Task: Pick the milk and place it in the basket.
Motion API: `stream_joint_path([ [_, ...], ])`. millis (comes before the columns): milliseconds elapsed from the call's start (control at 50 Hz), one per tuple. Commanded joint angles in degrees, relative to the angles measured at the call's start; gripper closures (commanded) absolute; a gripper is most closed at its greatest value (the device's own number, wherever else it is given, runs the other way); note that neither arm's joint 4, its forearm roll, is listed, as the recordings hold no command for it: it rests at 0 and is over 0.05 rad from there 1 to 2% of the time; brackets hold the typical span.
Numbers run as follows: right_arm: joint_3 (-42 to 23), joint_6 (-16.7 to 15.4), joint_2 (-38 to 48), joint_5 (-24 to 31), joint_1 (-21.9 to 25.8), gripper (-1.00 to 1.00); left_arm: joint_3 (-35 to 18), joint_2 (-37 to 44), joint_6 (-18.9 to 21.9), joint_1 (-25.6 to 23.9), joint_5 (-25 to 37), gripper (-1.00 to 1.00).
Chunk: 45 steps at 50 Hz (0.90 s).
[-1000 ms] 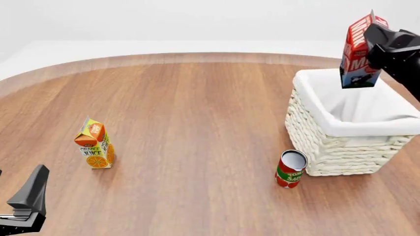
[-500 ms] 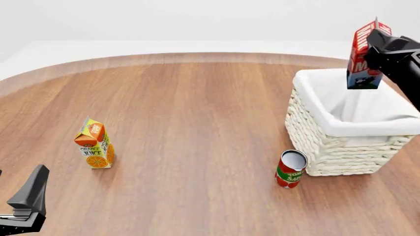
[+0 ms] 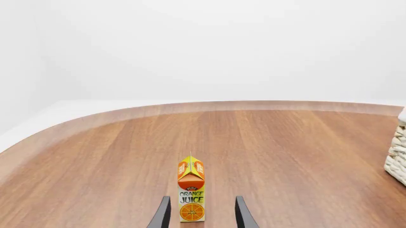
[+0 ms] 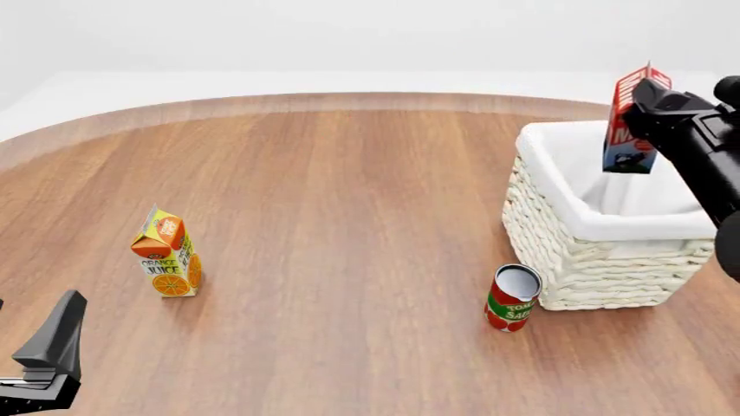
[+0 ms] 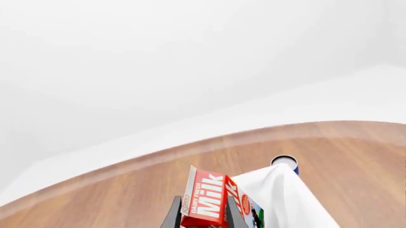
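Observation:
The milk (image 4: 626, 123), a red gable-top carton with white lettering, hangs tilted above the far right part of the basket (image 4: 601, 227), a large white wicker one with a cloth lining. My right gripper (image 4: 647, 106) is shut on the milk from the right. In the right wrist view the milk (image 5: 206, 202) sits between the fingers (image 5: 174, 214), with the basket's white cloth (image 5: 282, 199) right beside it. My left gripper (image 4: 48, 351) rests open at the near left corner, holding nothing.
An orange juice carton (image 4: 168, 253) stands on the left, ahead of the open left gripper (image 3: 202, 202) and in line with it (image 3: 191, 190). A red can (image 4: 511, 297) stands against the basket's near left corner. The basket's edge (image 3: 398, 156) shows in the left wrist view.
The right gripper has tilted and carried the milk a little lower and leftward over the basket. The left arm has not moved.

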Motion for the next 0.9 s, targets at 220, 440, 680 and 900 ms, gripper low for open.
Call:
stream_joint_path([
  [220, -0.63, 3.08, 8.90, -8.19, -2.62, 1.00, 0.00, 0.00, 0.00, 0.00, 0.00, -1.00],
  [440, -0.67, 3.97, 13.62, -11.37, -3.69, 1.00, 0.00, 0.00, 0.00, 0.00, 0.00, -1.00],
  [680, -2.28, 4.90, 17.58, -12.49, -4.28, 1.00, 0.00, 0.00, 0.00, 0.00, 0.00, -1.00],
  [900, -4.92, 5.13, 18.04, -8.22, -4.68, 1.00, 0.00, 0.00, 0.00, 0.00, 0.00, -1.00],
])
